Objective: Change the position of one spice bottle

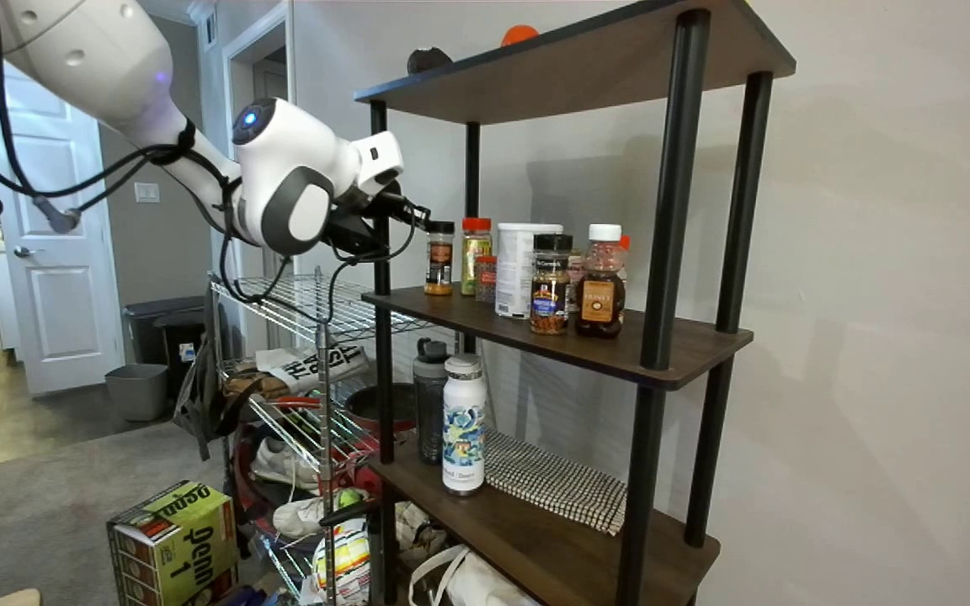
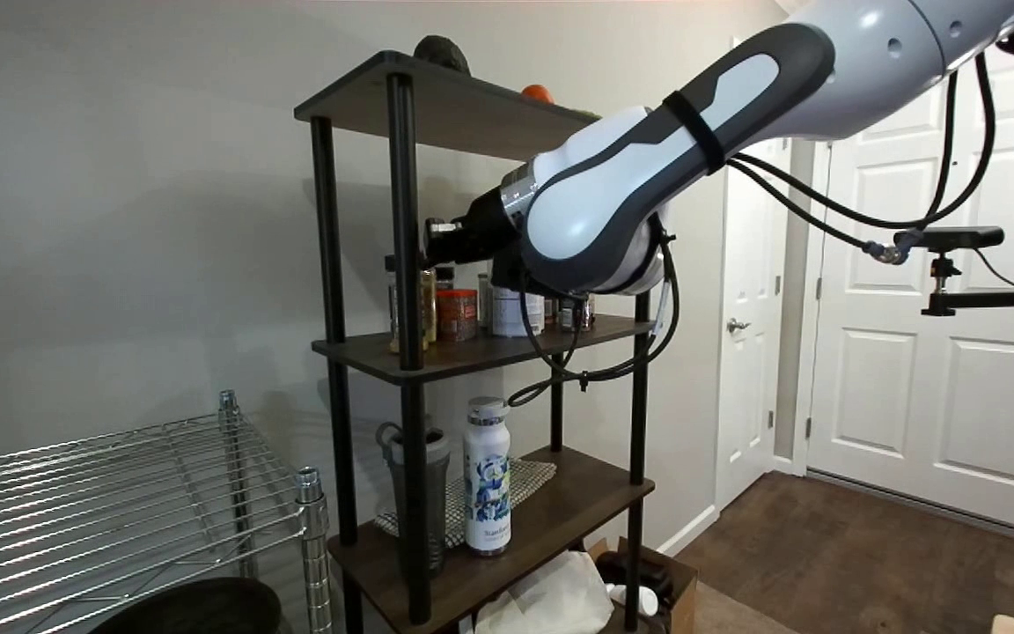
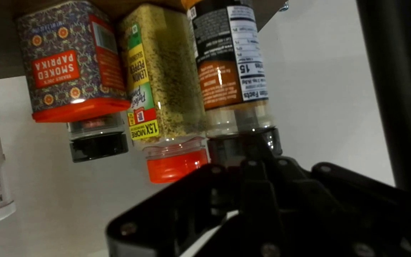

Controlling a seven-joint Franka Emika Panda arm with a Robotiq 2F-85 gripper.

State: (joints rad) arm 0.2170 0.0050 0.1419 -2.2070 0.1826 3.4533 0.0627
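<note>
A spice bottle [image 1: 439, 261] with a black cap and a black and orange label stands upright at one end of the middle shelf. The wrist view, which is upside down, shows this spice bottle [image 3: 227, 67] close up with its cap lowest in the picture. My gripper [image 3: 257, 148] is shut, its fingers together in front of the black cap and partly covering it. Nothing shows between them; whether they touch the cap I cannot tell. Another black-capped spice bottle [image 1: 549, 295], with a blue label and reddish contents, stands near the shelf's front edge.
Beside the bottle are a red-capped lemon pepper bottle [image 3: 166, 82] and a smoked paprika tin [image 3: 70, 60]. Farther along stand a white canister [image 1: 523, 269] and a honey bottle [image 1: 600, 290]. A black shelf post [image 2: 406, 220] rises close to the gripper, and the top shelf [image 1: 578, 71] hangs above.
</note>
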